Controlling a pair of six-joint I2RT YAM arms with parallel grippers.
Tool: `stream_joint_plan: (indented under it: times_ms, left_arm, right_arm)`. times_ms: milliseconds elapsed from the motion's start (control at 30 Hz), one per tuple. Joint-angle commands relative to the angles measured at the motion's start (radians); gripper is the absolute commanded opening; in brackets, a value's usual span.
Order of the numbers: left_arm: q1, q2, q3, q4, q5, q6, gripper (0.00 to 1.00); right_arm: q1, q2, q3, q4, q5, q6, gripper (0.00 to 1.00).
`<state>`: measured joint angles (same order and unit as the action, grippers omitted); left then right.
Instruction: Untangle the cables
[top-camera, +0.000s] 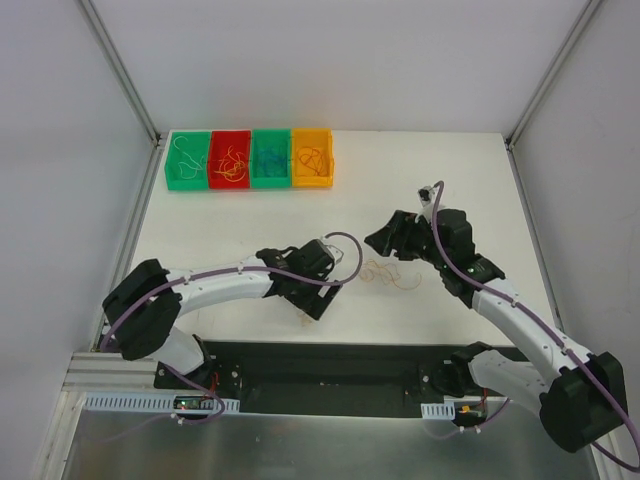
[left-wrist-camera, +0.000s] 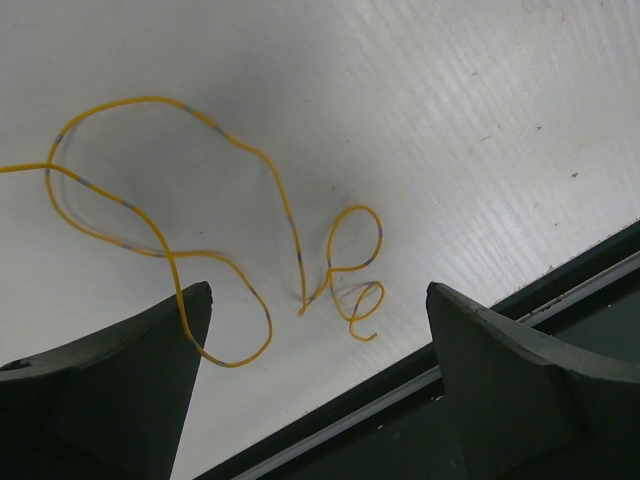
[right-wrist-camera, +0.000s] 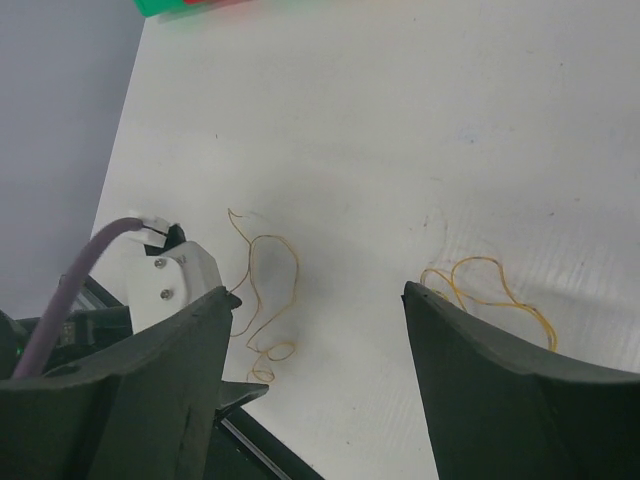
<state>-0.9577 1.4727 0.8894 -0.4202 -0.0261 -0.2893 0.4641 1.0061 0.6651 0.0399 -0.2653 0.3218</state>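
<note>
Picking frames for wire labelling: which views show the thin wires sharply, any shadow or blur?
Left wrist: yellow wire crisp, a soft grey shadow beside it. Right wrist: wires pale and thin but traceable. Top external: wire tangle on the bright table barely resolved.

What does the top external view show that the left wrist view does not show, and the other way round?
Only the top external view: four coloured bins at the far edge, holding cables, and the right end effector. Only the left wrist view: grey bands along the yellow cable under the open left end effector. Both: loose cable lying on the white table.
</note>
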Motion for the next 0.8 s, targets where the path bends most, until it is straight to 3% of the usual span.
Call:
stream_joint_plan:
  times_ms: [0, 267, 467, 633, 767]
  left_arm:
    - [-0.036, 0.080, 0.060, -0.026, -0.034, 0.042, 0.86]
    - [-0.073, 0.199, 0.114, -0.051, -0.086, 0.030, 0.53]
    - [-0.072, 0.169, 0.118, -0.058, -0.136, 0.056, 0.03]
    - [0.012, 0.066, 0.152, -0.095, -0.106, 0.139, 0.00]
    - [0.215, 0.000, 0.224, -0.127, 0.001, 0.193, 0.00]
  right_arm:
    - [-0.008, -0.046, -0.007, 0.008, -0.012, -0.007, 0.72]
    - [-0.030, -0.084, -0.010, -0.018, 0.023, -0.026, 0.72]
    - [-0.053, 0.000, 0.042, 0.044, 0.029, 0.009, 0.71]
    - [-0.096, 0.161, 0.143, 0.213, 0.083, 0.127, 0.70]
    - [-0.113, 0.334, 0.307, 0.313, 0.178, 0.145, 0.69]
